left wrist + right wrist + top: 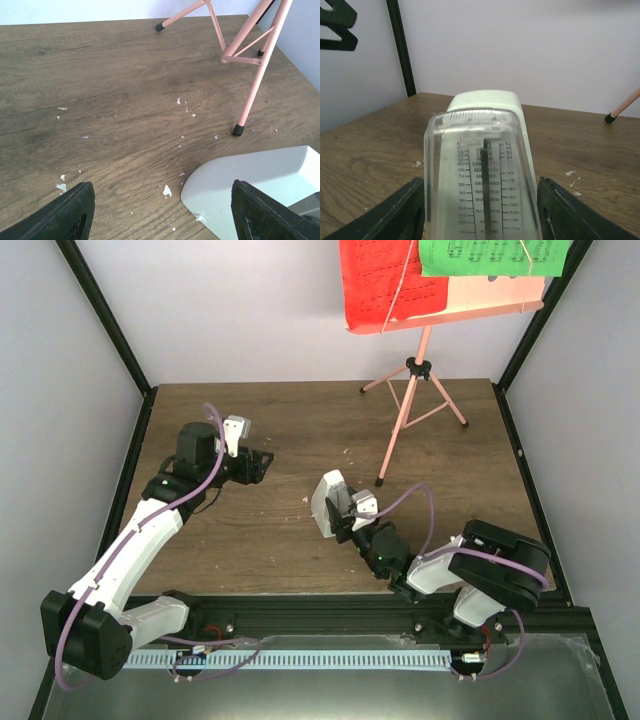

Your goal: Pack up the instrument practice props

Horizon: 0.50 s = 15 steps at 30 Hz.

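Observation:
The white pyramid metronome [328,502] with its clear cover [480,165] stands upright on the wooden table near the middle. My right gripper [352,512] straddles it, open, and a sliver of table shows beside the right finger [560,210]. The metronome's white shell [250,180] also shows in the left wrist view. My left gripper [262,462] hangs open over bare wood with nothing between its fingers [75,212]. The pink tripod music stand [415,380] stands at the back right. A red page [385,280] and a green page [490,255] rest on its desk under thin cords.
Pink tripod legs with black feet [238,131] spread over the back right of the table. White crumbs [166,190] dot the wood. Black frame posts [105,315] and grey walls close in the sides. A metal rail [320,658] runs along the near edge.

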Motion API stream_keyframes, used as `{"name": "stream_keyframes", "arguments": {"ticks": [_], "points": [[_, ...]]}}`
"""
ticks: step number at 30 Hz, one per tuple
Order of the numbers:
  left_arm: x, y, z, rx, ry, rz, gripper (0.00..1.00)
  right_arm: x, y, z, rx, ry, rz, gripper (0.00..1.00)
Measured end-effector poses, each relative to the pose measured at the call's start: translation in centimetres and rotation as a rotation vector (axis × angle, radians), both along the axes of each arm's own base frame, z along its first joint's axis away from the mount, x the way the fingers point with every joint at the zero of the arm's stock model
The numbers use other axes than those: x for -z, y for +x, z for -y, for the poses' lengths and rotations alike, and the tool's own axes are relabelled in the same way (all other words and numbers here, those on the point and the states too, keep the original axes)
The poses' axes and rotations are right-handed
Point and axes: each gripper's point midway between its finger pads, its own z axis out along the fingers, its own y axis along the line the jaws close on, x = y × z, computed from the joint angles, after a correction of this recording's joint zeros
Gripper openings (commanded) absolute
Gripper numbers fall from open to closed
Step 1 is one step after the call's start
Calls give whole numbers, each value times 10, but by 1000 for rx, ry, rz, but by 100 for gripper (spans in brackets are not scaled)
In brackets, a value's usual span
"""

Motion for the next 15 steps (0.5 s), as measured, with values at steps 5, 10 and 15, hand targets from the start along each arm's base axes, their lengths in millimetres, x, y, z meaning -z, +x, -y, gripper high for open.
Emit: {"name": "stream_keyframes", "arguments": {"ticks": [5, 10, 15], "points": [[0, 0, 0, -1, 1, 0, 75, 9, 3, -5, -1, -42, -24, 63], [0, 0, 0, -2, 2, 0, 75, 13, 6, -12, -5, -68, -46, 66], [1, 0, -1, -3, 2, -1, 85, 26, 7, -14, -15, -114, -85, 100]]}}
